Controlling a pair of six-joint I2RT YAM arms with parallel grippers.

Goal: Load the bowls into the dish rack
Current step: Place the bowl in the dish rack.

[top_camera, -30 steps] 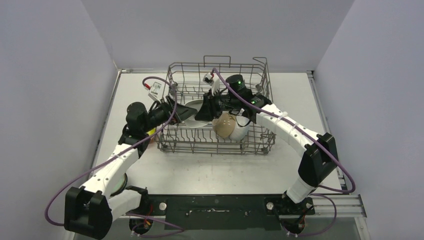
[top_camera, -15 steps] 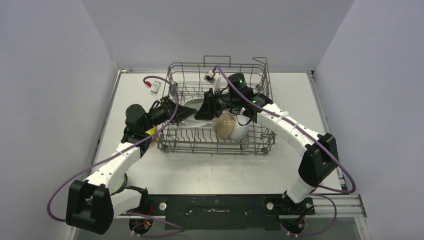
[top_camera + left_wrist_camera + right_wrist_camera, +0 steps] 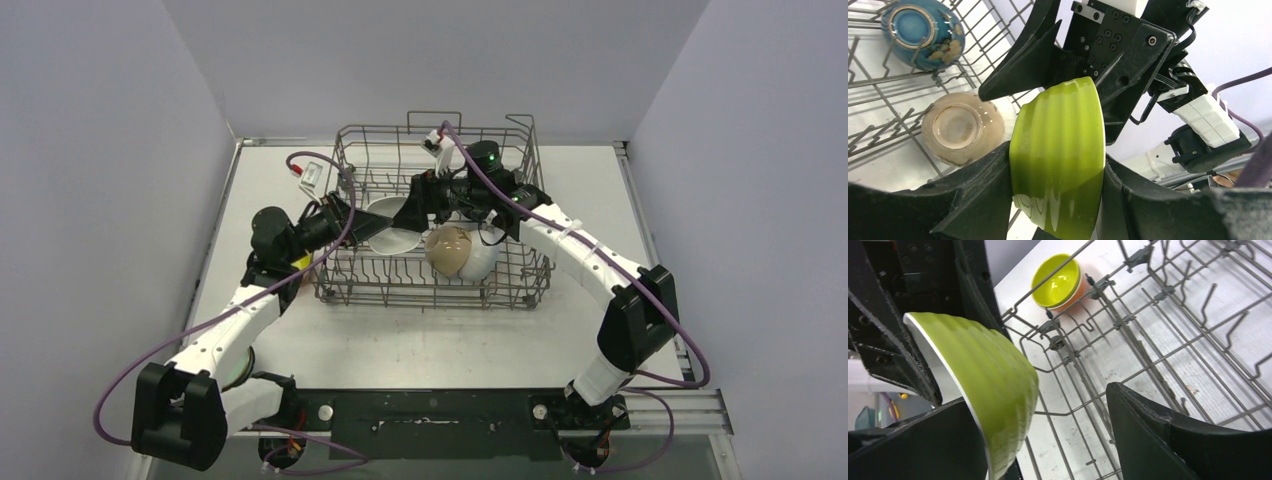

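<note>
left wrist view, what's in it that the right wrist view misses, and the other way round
Only the left wrist view: the blue-patterned bowl and the beige bowl, both sitting in the dish rack with their bases toward the camera.
Only the right wrist view: a yellow-green bowl nested in an orange bowl, on the table just outside the rack.
Both: the lime bowl clamped by the left gripper, the open right gripper beside it, and the rack's wires.

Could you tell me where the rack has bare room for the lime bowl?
In the dish rack, bare tines run along the near-left rows, in front of the held lime bowl, and along the far-left rows. It is crowded mid-right, where the beige bowl and blue-patterned bowl sit.
</note>
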